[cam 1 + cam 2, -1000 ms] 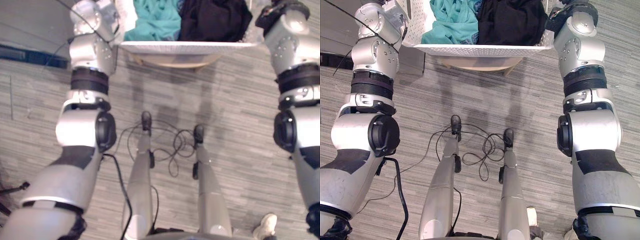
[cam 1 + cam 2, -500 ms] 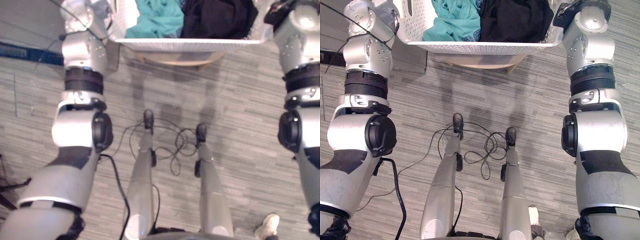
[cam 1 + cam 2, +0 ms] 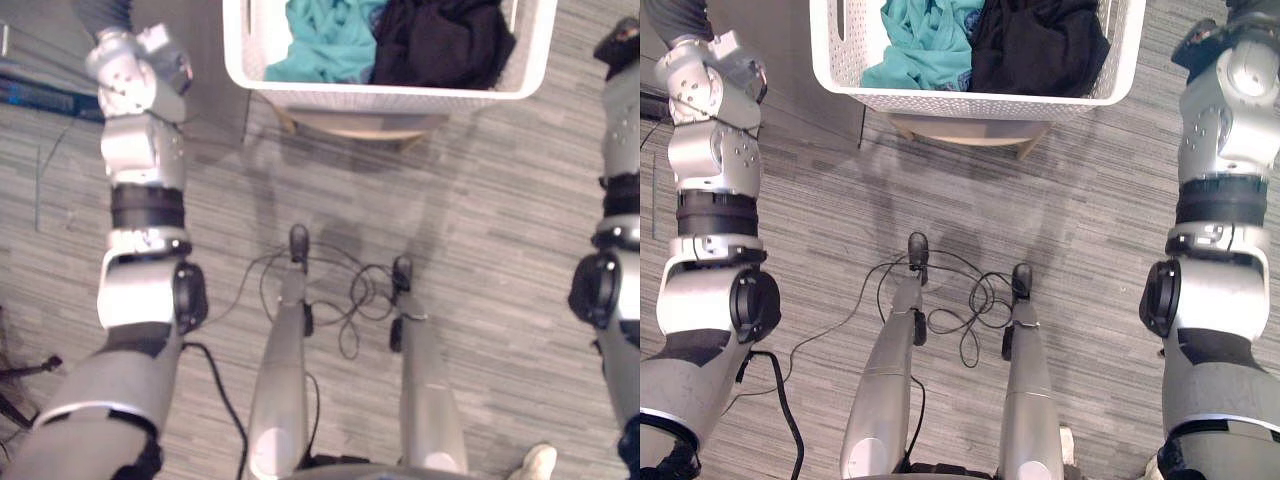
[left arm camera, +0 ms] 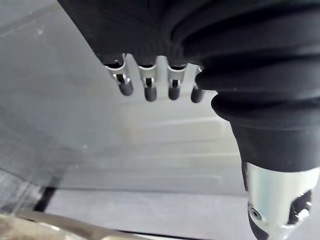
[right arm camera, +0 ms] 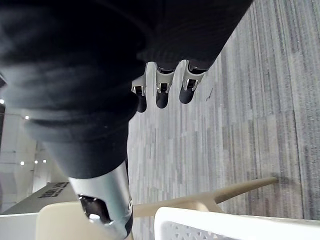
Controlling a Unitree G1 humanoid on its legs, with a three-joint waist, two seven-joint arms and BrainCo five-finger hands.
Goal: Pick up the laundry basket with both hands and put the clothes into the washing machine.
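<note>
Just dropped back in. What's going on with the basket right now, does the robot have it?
No. The white laundry basket, with teal clothes and black clothes in it, appears to rest on a light wooden chair in front of the robot. Both arms are spread out to either side, clear of it. The left hand and right hand have relaxed fingers and hold nothing. The hands have just let go of the basket.
</note>
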